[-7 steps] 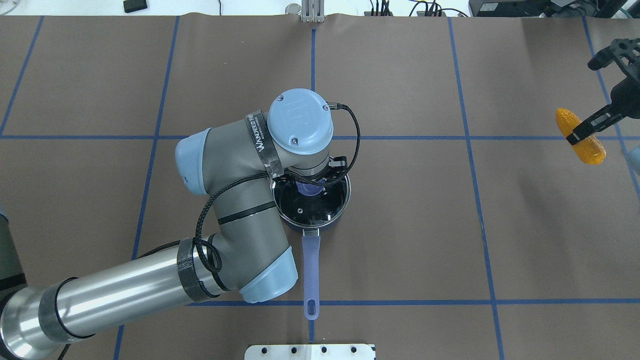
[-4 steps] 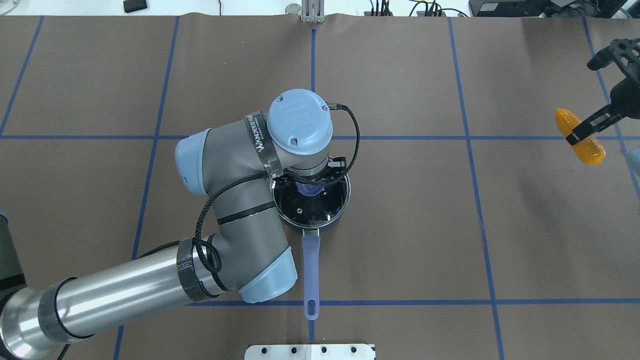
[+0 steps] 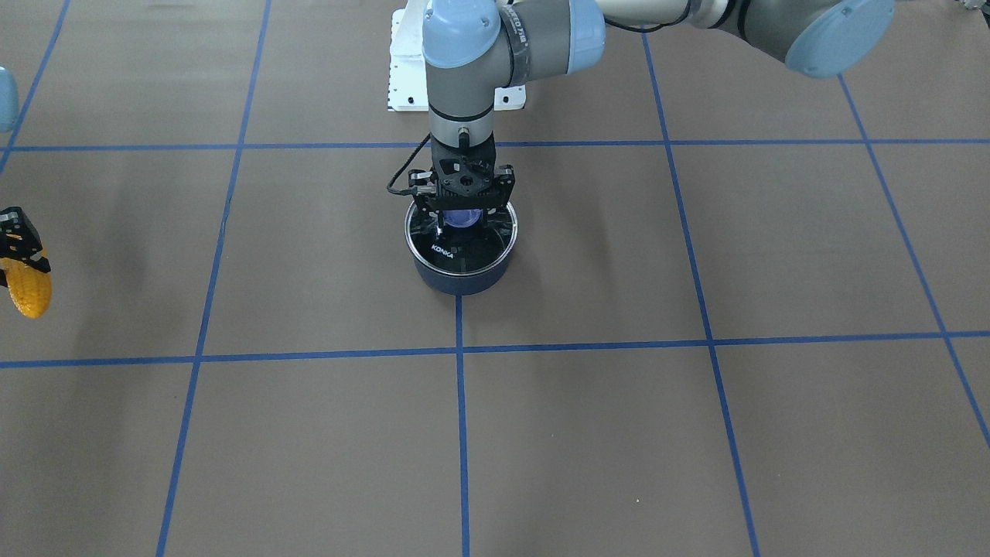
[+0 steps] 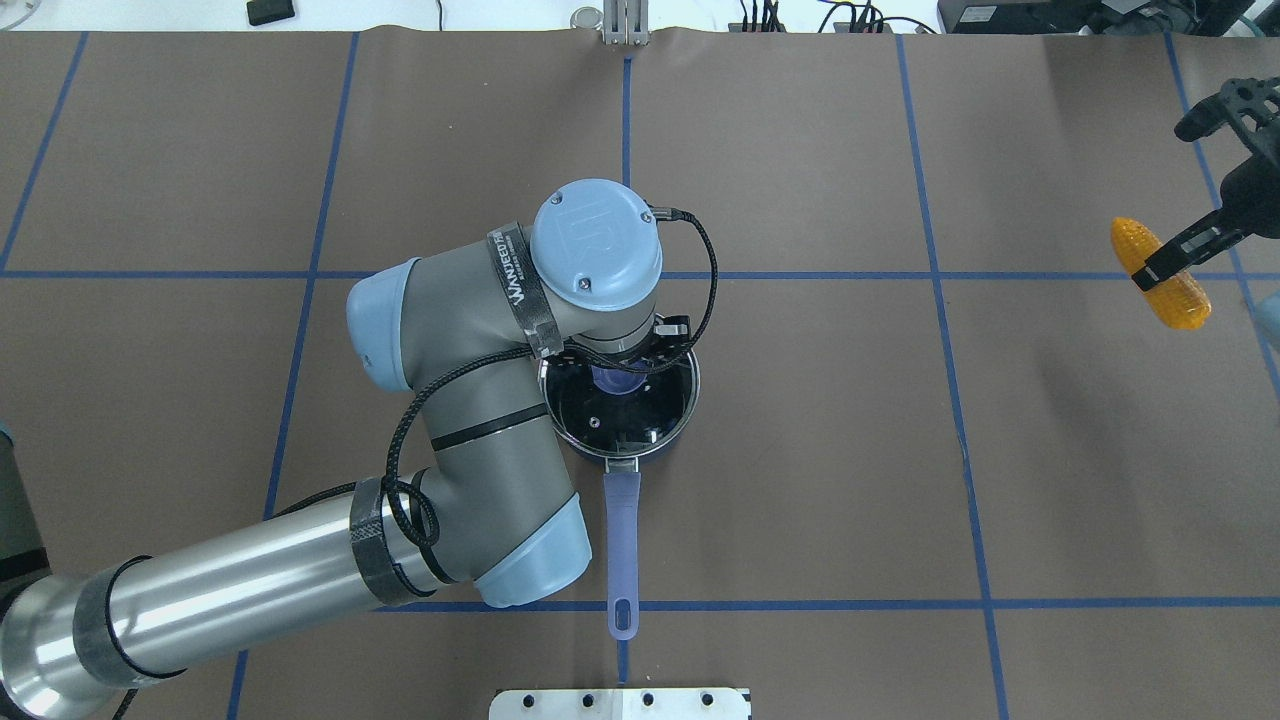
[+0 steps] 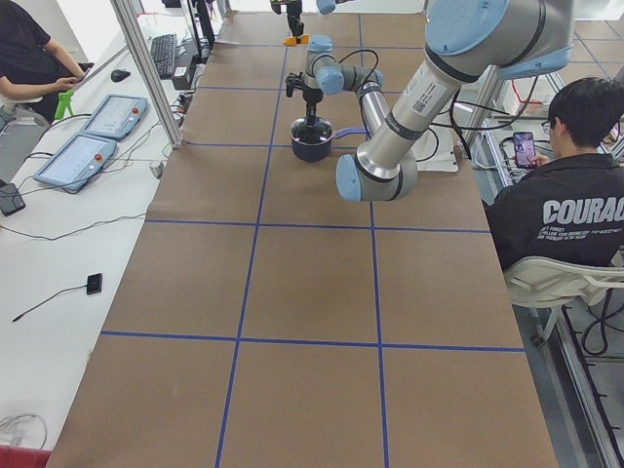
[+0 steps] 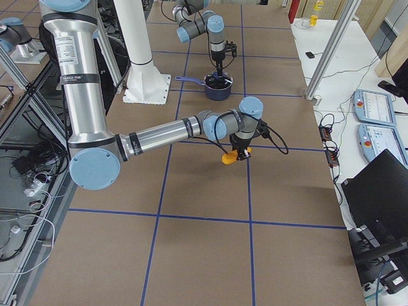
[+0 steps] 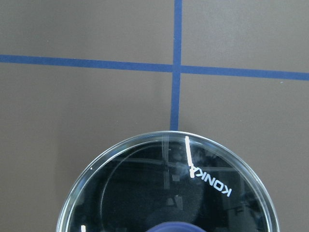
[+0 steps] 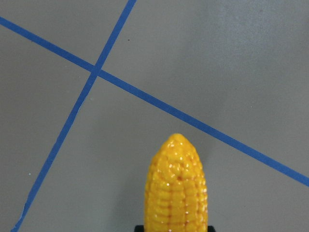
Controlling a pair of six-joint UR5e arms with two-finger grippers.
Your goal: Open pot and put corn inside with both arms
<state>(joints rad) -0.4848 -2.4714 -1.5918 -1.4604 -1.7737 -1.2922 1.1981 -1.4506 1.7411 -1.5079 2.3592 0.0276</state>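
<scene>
The pot (image 3: 462, 280) stands on the bench (image 4: 800, 480) with its lid (image 3: 456, 251) still on. The left pincer (image 3: 462, 220) is closing on the lid's knob (image 4: 618, 378). The left arm (image 4: 470, 340) has not moved upward since a moment ago, so lifting has not begun. Well to the pot's right, the right pincer (image 4: 1155, 272) grasps the corn (image 8: 176, 188) aloft, unmoved. One pot, one lid, one corn, two arms.

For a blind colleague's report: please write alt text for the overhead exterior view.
The left end effector is closing around the blue knob of the glass lid on a navy saucepan at centre; at the far right edge, the right end effector holds a corn cob.
</scene>
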